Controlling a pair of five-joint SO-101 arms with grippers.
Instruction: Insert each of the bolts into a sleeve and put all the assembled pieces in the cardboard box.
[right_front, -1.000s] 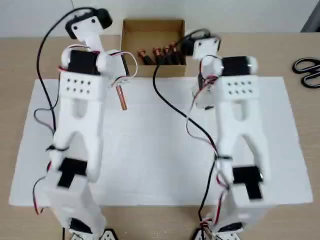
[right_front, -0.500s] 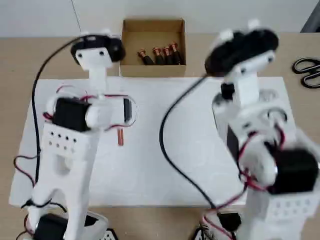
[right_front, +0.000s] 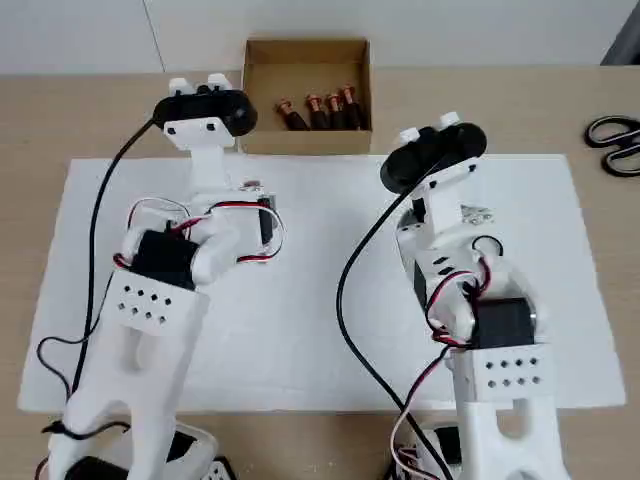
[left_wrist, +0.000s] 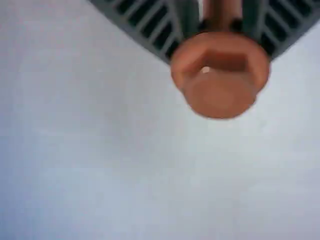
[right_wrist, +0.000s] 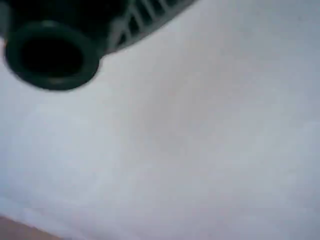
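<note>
Ribbed fingers (left_wrist: 145, 20) of left gripper (left_wrist: 220, 12) clamp copper bolt (left_wrist: 220, 75) by its shank, head protruding past the tips, above white sheet (left_wrist: 100, 175). Right gripper (right_wrist: 70, 15) closed around black sleeve (right_wrist: 50, 57), bore end clear of the fingers. Four assembled pieces (right_front: 318, 110) lie in cardboard box (right_front: 307, 50), well apart from both.

assembled pieces (right_front: 318, 110) in cardboard box (right_front: 260, 85) | box behind mat (right_front: 300, 340) — scissors (right_front: 612, 142) right
</note>
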